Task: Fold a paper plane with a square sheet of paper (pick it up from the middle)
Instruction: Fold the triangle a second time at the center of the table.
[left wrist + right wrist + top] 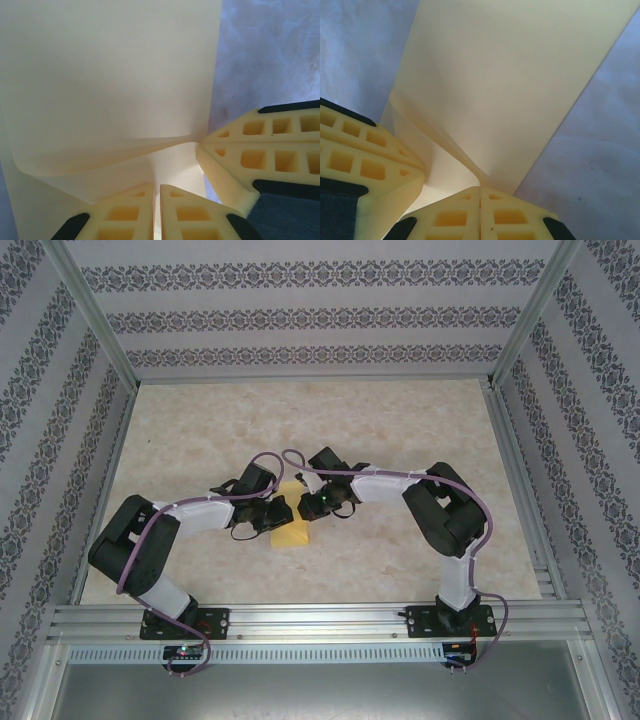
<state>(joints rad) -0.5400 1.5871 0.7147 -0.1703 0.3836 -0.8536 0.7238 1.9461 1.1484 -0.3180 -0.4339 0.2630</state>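
**Desk:** Where is the paper?

**Me:** I see the paper [293,533] on the bench [400,570], a little toward 7 o'clock from the bench's middle, with both my hands on it.

**Desk:** How do the hands sit?

**Me:** From above, my left hand [274,512] reaches in at the paper's 9 o'clock and my right hand [312,506] at its 3 o'clock, tips close together.

**Desk:** Are they gripping?

**Me:** Only the right. On the left wrist camera my own fingers [125,215] at 6 o'clock are nearly together, with a sliver of paper in the slit. The right hand's tips come in at 3 o'clock, pinched tight. A raised fold [115,147] runs from 8 o'clock straight into them.

**Desk:** And the right wrist?

**Me:** It's much the same there. My right hand closes narrow at 6 o'clock, nipping the crease. The left hand sits at 8 o'clock, and the paper fans out toward 1 o'clock. I can't tell how much of the paper is off the bench.
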